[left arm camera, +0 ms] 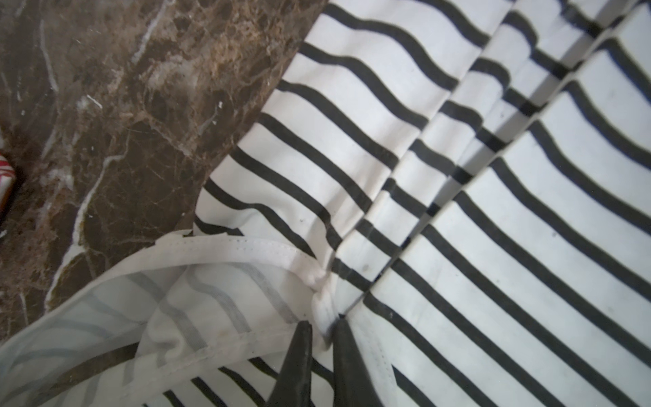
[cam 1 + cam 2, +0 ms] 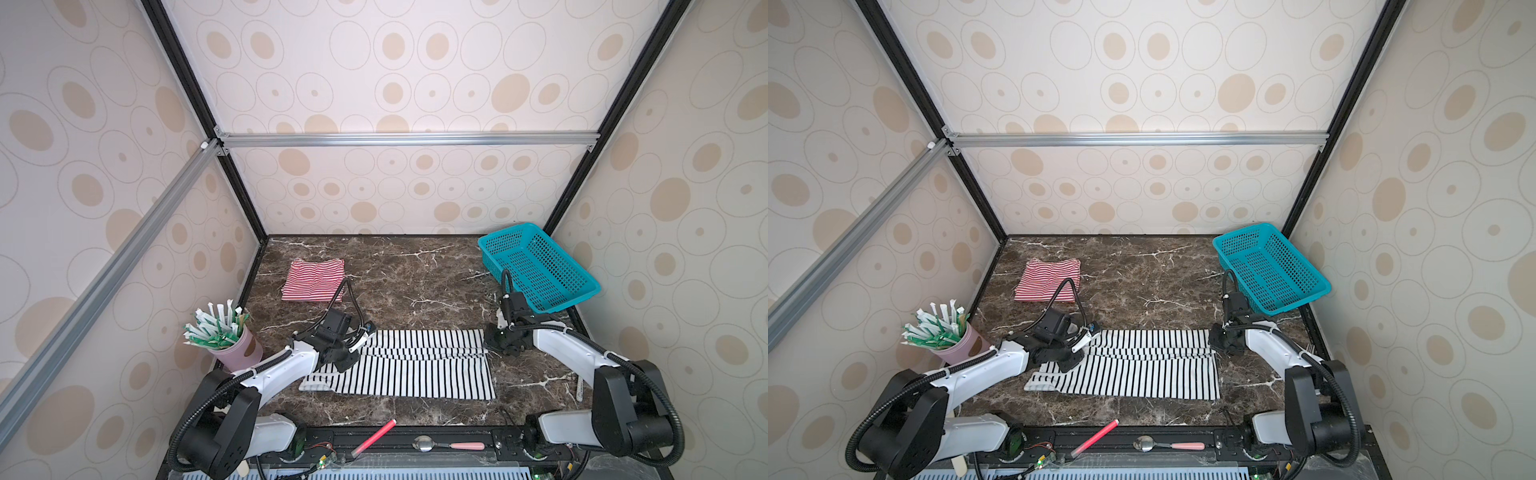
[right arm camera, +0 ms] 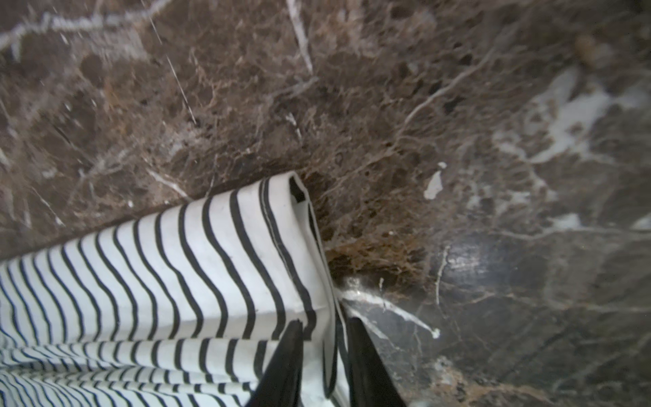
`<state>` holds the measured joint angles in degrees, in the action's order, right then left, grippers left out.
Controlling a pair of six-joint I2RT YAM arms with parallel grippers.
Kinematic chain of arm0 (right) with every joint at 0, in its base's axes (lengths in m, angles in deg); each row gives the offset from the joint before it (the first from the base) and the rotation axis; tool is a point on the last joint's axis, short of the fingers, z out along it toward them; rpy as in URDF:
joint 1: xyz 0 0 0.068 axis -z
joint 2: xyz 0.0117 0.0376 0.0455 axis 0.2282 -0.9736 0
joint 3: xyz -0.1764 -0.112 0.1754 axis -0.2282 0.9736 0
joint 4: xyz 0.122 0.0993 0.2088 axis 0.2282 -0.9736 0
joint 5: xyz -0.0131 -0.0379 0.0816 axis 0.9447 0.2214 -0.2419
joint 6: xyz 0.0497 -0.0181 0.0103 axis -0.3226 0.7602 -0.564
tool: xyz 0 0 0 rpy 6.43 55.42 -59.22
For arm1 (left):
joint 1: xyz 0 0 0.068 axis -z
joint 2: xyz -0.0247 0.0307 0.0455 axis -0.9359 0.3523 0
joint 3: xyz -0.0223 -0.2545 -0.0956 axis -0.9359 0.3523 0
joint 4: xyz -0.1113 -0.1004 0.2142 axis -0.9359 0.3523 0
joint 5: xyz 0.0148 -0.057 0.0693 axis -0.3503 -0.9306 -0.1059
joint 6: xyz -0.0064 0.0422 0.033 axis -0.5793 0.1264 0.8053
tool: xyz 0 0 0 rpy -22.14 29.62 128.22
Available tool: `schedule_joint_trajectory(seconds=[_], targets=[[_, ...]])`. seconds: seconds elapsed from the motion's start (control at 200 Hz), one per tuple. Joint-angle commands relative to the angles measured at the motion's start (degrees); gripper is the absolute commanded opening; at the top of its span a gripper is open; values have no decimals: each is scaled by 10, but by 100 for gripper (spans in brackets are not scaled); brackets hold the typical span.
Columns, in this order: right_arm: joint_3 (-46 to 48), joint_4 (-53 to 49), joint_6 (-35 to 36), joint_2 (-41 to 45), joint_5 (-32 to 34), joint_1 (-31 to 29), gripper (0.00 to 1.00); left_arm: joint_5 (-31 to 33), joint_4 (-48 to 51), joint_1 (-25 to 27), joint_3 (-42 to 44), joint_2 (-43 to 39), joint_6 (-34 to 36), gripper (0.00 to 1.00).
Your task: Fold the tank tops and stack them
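Left gripper (image 1: 322, 326) pinches black-and-white tank top (image 2: 415, 365), left end; right gripper (image 3: 324, 326) straddles right hem, grip unclear. Lengthwise fold looks laid; next needs release, then crosswise fold.

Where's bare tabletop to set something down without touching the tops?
Widest: back-middle marble between the red-striped top and the teal basket. Also a narrow front strip between the black-striped top and the table's front edge. Crowded: near middle, left gripper and right gripper at that top's ends.

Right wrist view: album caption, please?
Right tool astride a corner of the black-and-white striped cloth tank top.
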<state>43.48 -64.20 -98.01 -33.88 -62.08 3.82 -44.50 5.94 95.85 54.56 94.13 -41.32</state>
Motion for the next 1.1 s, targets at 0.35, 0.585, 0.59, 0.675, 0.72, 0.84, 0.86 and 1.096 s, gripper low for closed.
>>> schedule_joint_trajectory(seconds=[0.35, 0.585, 0.59, 0.675, 0.72, 0.84, 0.86, 1.096], targets=[[-38, 38, -60, -20, -15, -71, 27, 93, -80, -51, -90, -7, -2, 44], [-46, 86, -80, -92, -17, -100, 26, 129, -116, -56, -160, 118, 0, 42], [-46, 87, -79, -93, -17, -100, 26, 129, -116, -56, -160, 120, 0, 42], [-40, 90, -81, -98, -16, -105, 26, 131, -120, -68, -162, 135, 8, 42], [-36, 93, -81, -101, -16, -108, 26, 139, -128, -76, -156, 141, 12, 43], [-27, 88, -78, -105, -15, -114, 26, 147, -131, -95, -141, 155, 19, 42], [-24, 87, -77, -102, -14, -114, 26, 147, -131, -98, -137, 154, 19, 41], [0, 68, -71, -73, -5, -114, 26, 133, -119, -131, -72, 77, 39, 41]])
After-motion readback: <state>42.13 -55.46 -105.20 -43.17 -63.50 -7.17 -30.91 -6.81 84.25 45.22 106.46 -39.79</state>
